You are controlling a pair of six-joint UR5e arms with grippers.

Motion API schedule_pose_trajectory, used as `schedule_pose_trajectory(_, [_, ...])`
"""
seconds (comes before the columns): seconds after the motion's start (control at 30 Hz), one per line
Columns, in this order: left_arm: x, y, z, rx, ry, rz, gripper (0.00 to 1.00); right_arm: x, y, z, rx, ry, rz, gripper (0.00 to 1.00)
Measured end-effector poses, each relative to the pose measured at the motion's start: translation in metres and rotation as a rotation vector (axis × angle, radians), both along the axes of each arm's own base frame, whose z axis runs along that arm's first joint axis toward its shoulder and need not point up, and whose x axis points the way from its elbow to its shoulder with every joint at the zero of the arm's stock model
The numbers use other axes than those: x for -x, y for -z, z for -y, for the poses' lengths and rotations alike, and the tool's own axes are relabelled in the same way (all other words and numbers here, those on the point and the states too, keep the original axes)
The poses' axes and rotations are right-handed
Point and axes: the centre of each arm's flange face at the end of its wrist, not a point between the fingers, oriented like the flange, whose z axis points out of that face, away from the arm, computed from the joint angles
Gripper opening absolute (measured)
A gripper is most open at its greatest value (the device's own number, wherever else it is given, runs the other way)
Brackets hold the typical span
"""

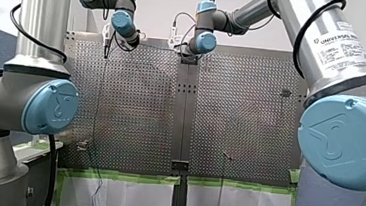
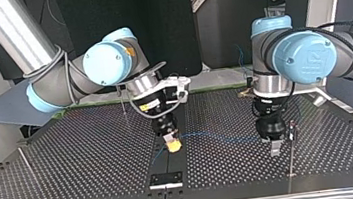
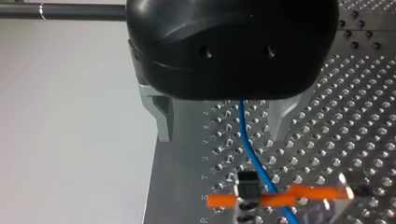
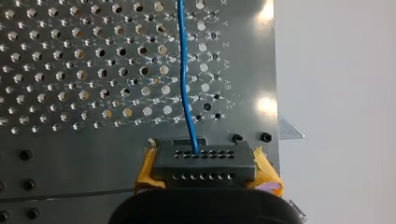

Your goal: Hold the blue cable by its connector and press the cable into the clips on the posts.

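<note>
Pinching the black connector (image 4: 201, 161) tight between the yellow pads (image 4: 145, 170) of my right gripper (image 2: 172, 145), low in the centre of the top view, just above the perforated table (image 2: 70, 157). Trailing the blue cable (image 2: 214, 136) from there toward the lower right of that frame, close over the plate. Holding my left gripper (image 3: 222, 133) with its metal fingers (image 3: 163, 116) spread apart, the cable passing between them seemingly ungripped, beside a thin post (image 2: 291, 159). Judging the cable light, thin and limp, likely bending wherever pushed. Judging the rigid connector the sound place to grip, and expecting to need a second pinch close to the post for pressing in.
</note>
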Motion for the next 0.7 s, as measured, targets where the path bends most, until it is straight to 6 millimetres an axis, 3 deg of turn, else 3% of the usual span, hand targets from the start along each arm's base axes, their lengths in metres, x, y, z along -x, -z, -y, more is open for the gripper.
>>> schedule_pose_trajectory(0.23, [0.0008, 0.0005, 0.0011, -0.002, 0.001, -0.004, 1.00, -0.0004, 0.0001, -0.0006, -0.001, -0.001, -0.001, 0.00])
schedule_pose_trajectory(0.27, [0.0010, 0.0006, 0.0016, -0.003, 0.002, -0.005, 0.86, -0.0005, 0.0001, -0.0007, -0.001, -0.001, 0.000, 0.00])
schedule_pose_trajectory(0.3, [0.0013, 0.0007, 0.0020, -0.003, 0.003, -0.006, 0.86, -0.0005, 0.0001, -0.0008, -0.001, -0.001, -0.001, 0.00])
schedule_pose_trajectory(0.33, [0.0015, 0.0008, 0.0023, -0.004, 0.004, -0.007, 0.75, -0.0005, 0.0001, -0.0008, 0.000, -0.001, -0.001, 0.00])
schedule_pose_trajectory(0.37, [0.0018, 0.0011, 0.0026, -0.003, 0.004, -0.009, 0.57, -0.0006, 0.0001, -0.0009, -0.001, -0.002, -0.001, 0.00])
schedule_pose_trajectory(0.4, [0.0021, 0.0013, 0.0026, -0.003, 0.003, -0.010, 0.57, -0.0006, 0.0001, -0.0010, -0.001, -0.002, -0.001, 0.00])
schedule_pose_trajectory(0.43, [0.0024, 0.0015, 0.0026, -0.003, 0.000, -0.012, 0.42, -0.0008, 0.0001, -0.0012, -0.001, -0.002, -0.001, 0.00])
schedule_pose_trajectory(0.47, [0.0029, 0.0017, 0.0027, -0.003, -0.005, -0.014, 0.17, -0.0010, 0.0001, -0.0015, -0.001, -0.002, 0.000, 0.00])
schedule_pose_trajectory(0.5, [0.0032, 0.0018, 0.0027, -0.004, -0.009, -0.015, 0.17, -0.0011, 0.0001, -0.0016, -0.001, -0.003, -0.001, 0.00])
schedule_pose_trajectory(0.53, [0.0036, 0.0018, 0.0028, -0.004, -0.013, -0.016, 0.00, -0.0010, 0.0001, -0.0015, -0.001, -0.003, -0.001, 0.00])
schedule_pose_trajectory(0.7, [0.0050, 0.0022, 0.0038, -0.003, -0.026, -0.017, 0.00, -0.0008, 0.0001, -0.0013, -0.001, -0.002, -0.001, 0.00])
